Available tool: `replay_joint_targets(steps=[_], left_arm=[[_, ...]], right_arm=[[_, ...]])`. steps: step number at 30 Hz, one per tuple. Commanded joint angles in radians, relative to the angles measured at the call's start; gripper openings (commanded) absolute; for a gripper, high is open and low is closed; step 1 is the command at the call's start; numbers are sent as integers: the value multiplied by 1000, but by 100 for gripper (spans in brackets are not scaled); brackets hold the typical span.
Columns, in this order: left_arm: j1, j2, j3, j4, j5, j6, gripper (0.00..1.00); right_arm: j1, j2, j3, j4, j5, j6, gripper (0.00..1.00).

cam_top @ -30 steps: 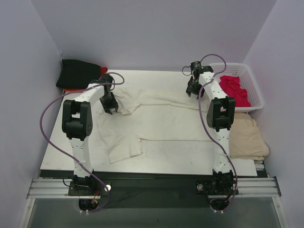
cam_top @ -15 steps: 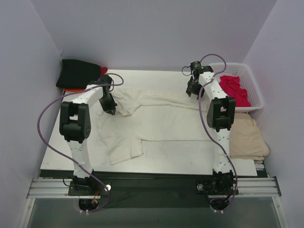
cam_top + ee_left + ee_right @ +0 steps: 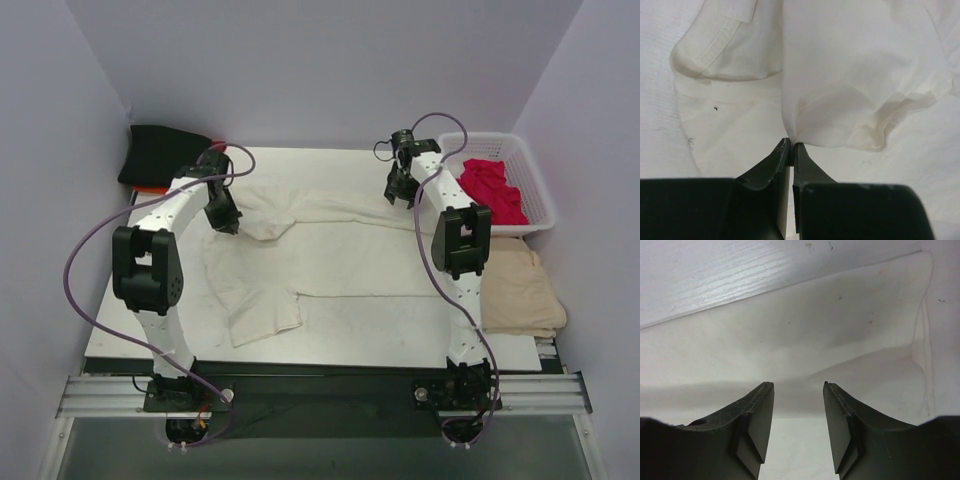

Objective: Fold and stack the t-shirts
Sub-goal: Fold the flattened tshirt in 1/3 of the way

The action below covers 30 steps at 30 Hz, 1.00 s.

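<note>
Cloth covers much of the white counter [image 3: 400,335]: a large cream-white short-sleeved t-shirt [image 3: 330,255] lies spread out. At its far left corner the left gripper [image 3: 791,145] pinches a fold of it; over its far right edge the right gripper [image 3: 798,386] hovers, jaws spread.

All views are lit brightly and diffusely; soft shadows are cast under folds of the cream-white t-shirt [image 3: 840,75], which is rendered sharply.
</note>
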Motion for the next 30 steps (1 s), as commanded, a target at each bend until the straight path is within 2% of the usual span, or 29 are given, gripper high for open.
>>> replay_joint_targets(steps=[1, 13, 14, 17, 18, 21, 22, 30], left_arm=[[3, -77, -51, -29, -42, 5, 4], [-14, -155, -225, 15, -28, -24, 4], [-16, -146, -231, 17, -28, -24, 6], [-20, -134, -260, 25, -36, -32, 24], [-20, -132, -283, 26, -36, -35, 35], [-22, -141, -306, 28, -54, -41, 44], [-22, -146, -305, 23, -64, -42, 50], [-8, -212, -242, 63, -142, -61, 64]], right_arm=[[5, -71, -13, -25, 32, -7, 45], [17, -73, -28, -27, 30, -9, 44], [18, -73, -30, -25, 30, -9, 44], [20, -80, -44, -25, 30, -12, 44], [23, -85, -50, -25, 33, -9, 44], [23, -99, -76, -27, 44, -9, 44], [23, -103, -82, -27, 45, -12, 44], [34, -120, -107, -25, 53, -18, 44]])
